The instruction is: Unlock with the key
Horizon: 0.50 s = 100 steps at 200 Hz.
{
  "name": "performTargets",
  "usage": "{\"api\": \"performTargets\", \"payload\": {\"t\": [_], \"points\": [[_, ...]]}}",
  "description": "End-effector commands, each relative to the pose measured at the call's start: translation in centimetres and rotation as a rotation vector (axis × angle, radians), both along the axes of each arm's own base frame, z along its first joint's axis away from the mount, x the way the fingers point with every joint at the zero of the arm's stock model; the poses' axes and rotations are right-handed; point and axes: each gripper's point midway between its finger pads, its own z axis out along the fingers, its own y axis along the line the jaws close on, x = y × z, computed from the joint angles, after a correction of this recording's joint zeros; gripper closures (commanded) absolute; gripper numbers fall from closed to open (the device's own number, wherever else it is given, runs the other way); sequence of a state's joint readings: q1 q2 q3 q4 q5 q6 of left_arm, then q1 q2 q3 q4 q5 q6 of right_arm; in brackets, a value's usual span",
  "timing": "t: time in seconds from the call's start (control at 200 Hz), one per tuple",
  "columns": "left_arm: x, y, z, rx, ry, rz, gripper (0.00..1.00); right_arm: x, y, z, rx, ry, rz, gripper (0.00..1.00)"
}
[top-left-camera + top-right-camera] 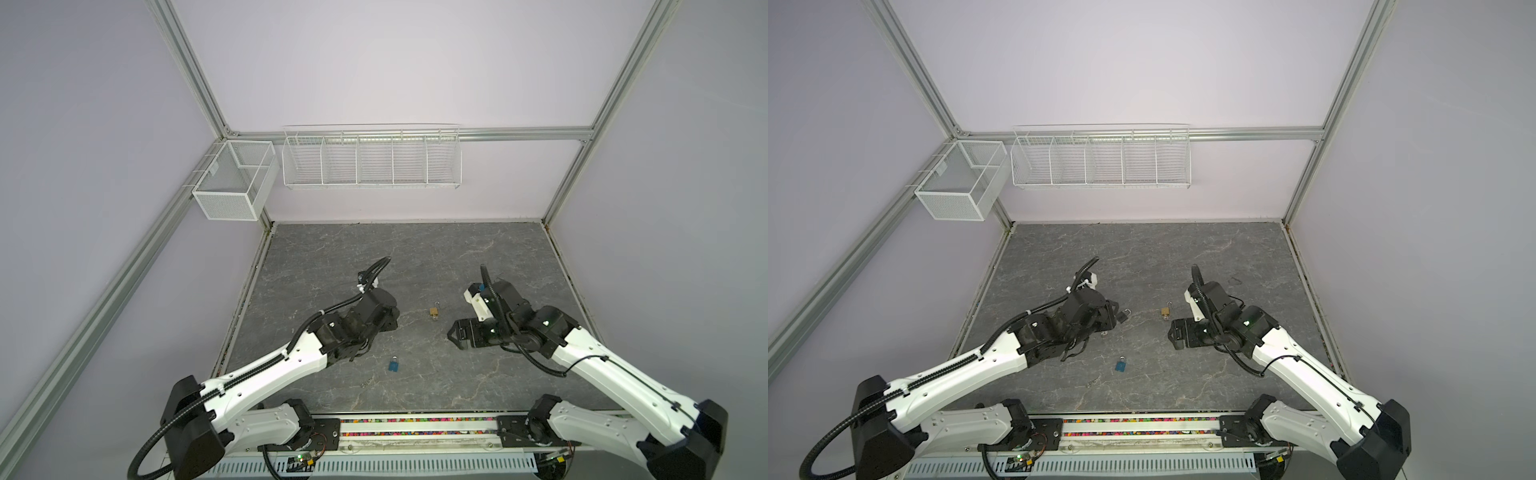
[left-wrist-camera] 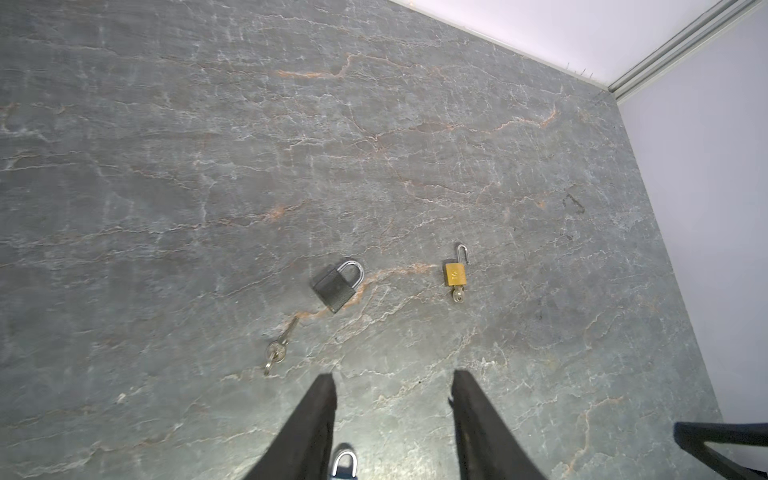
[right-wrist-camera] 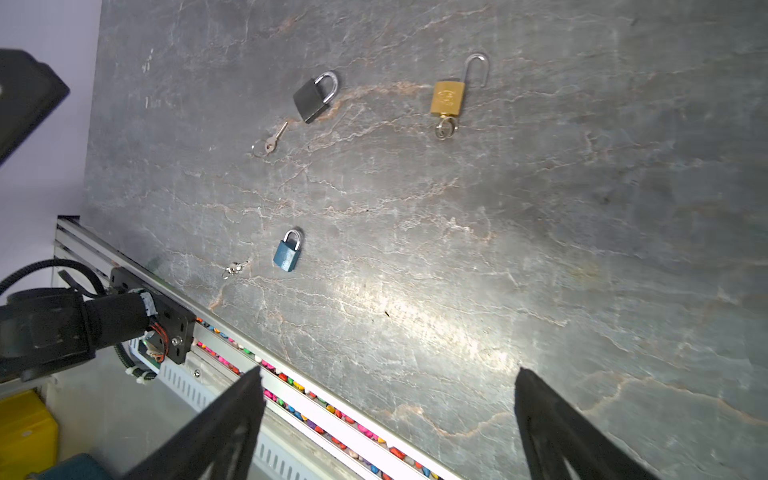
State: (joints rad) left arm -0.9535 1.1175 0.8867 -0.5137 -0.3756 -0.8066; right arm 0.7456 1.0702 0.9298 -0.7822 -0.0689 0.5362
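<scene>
Showing black padlock [image 2: 337,286] whole: wrist views only | brass padlock [image 3: 447,98] shackle open | left fingers [image 2: 320,407], right fingers [image 3: 540,415] apart, empty

The walls [image 1: 395,62] are plain pale lilac, held in an aluminium frame [image 1: 519,134]. The tabletop [image 1: 415,257] is grey with a marble pattern of thin light veins. On the back wall hangs a white wire rack [image 1: 372,160] with five compartments; beside it, in the left corner, a white mesh basket [image 1: 226,201]. A soft light patch [image 3: 415,307] lies on the surface.
</scene>
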Motion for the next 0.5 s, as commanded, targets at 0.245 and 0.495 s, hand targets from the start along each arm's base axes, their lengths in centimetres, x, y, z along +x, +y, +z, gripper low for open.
{"api": "performTargets", "payload": {"t": [0.245,0.495], "points": [[-2.9,5.4,-1.0,-0.029,-0.018,0.051,0.53,-2.2,6.5,-2.4,-0.051,-0.055,0.055,0.03],[-4.3,9.1,-1.6,-0.022,0.01,0.158,0.53,-4.2,12.5,-4.8,-0.037,-0.004,0.069,0.02]]}}
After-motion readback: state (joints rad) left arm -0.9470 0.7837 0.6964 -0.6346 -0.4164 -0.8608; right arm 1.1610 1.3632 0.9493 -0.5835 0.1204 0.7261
